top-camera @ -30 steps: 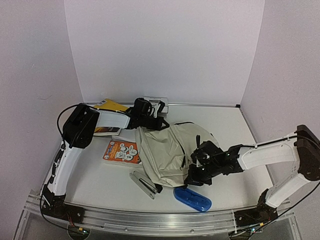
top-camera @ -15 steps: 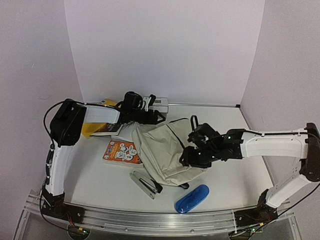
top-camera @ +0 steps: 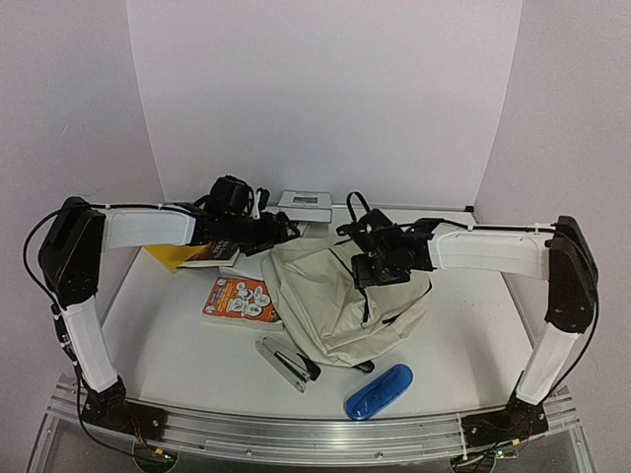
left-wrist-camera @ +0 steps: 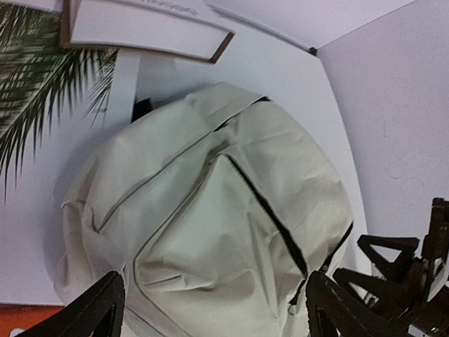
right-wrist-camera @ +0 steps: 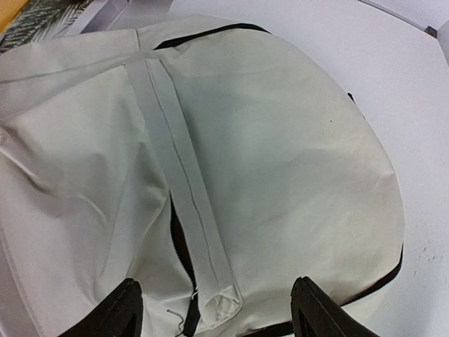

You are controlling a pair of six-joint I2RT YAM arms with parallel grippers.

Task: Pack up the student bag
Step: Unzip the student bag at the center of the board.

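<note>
top view, bag: the bag (top-camera: 335, 305) lies slumped mid-table between the two arms. A second ago it was bunched up and pinched at two places.
top view, left gripper: the left gripper (top-camera: 279, 230) has let go of the bag's far left corner and drawn back. It now hangs at the bag's far edge.
top view, right gripper: the right gripper (top-camera: 380, 264) has dropped the near right edge and swung up to the bag's far right side.
top view, loose things: the blue case (top-camera: 379, 391) has turned and now lies slanted just off the bag's near edge. The stapler (top-camera: 286, 363) and orange booklet (top-camera: 237, 299) sit beside the bag, outside it.
meaning for the task: the bag looks repositioned and released, but nothing appears packed yet.
left wrist view, fingers: the two dark fingers (left-wrist-camera: 91, 316) stand spread wide with nothing between them, only bag fabric below. A black zip (left-wrist-camera: 266, 210) crosses the front panel.
right wrist view, fingers: its fingers (right-wrist-camera: 123, 309) are likewise spread and empty above the bag. A dark slit (right-wrist-camera: 179, 242) runs beside a sewn strip.
hard to make out: no view shows the bag's inside or whether the main compartment is unzipped. The yellow book (top-camera: 173, 258) is partly covered by the left arm. In the top view, both grippers' fingertips blur into the dark hardware.
</note>
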